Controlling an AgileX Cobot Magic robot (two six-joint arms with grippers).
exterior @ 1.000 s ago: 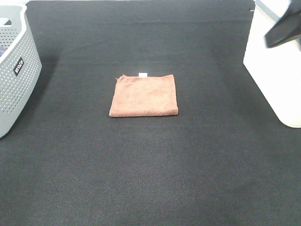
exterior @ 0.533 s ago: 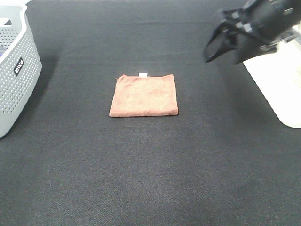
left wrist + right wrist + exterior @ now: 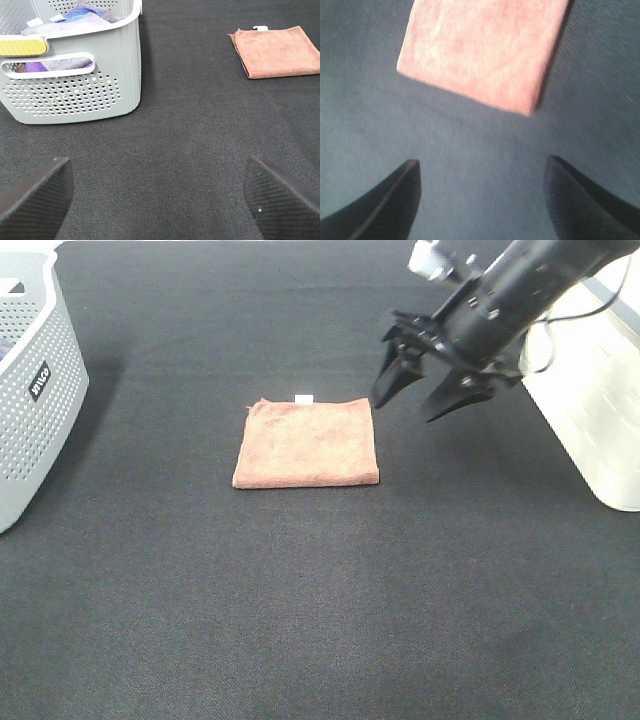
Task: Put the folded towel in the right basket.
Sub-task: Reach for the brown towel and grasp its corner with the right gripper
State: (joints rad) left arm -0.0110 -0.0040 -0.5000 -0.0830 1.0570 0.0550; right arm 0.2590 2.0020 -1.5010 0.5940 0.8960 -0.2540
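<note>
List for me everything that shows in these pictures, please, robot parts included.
folded towel: one, reddish brown, flat at the middle of the table.
white tag: one, white, at the towel's far edge.
grey basket: one, perforated, at the table's left edge.
cloths: several, purple, blue and grey, inside the grey basket; count unclear.
white basket: one, at the table's right edge, partly cut off.
table cover: one, black, under everything.
right gripper: one, black, open, above the table just right of the towel's far corner.
left gripper: one, black, open, seen only in its wrist view, near the grey basket.
</note>
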